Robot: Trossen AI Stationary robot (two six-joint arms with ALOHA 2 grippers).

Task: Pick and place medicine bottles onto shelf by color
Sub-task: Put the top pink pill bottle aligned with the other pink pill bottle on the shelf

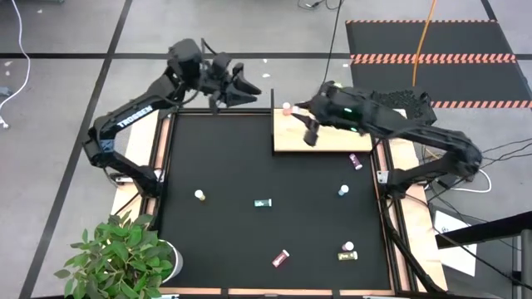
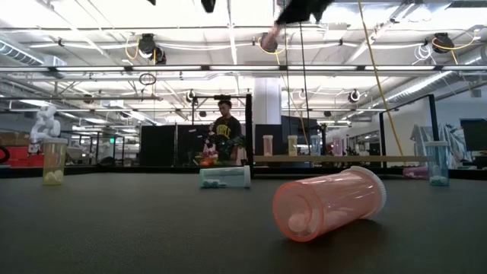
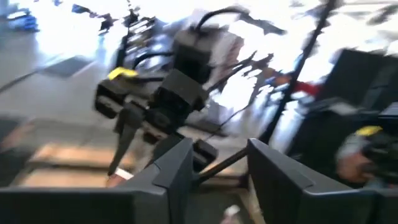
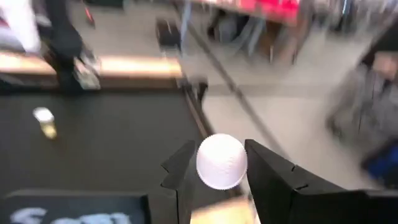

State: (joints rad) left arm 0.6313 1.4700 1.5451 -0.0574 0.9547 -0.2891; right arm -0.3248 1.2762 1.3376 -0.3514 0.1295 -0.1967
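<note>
Bottle (image 4: 222, 162) clamped between right tool's (image 4: 217, 171) fingers.

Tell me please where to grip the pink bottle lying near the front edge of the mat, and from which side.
Grip the pink bottle across the middle of its body, coming straight down from above. It lies on its side on the mat, so the round body is free on both flanks, and nothing lies close beside it.
</note>
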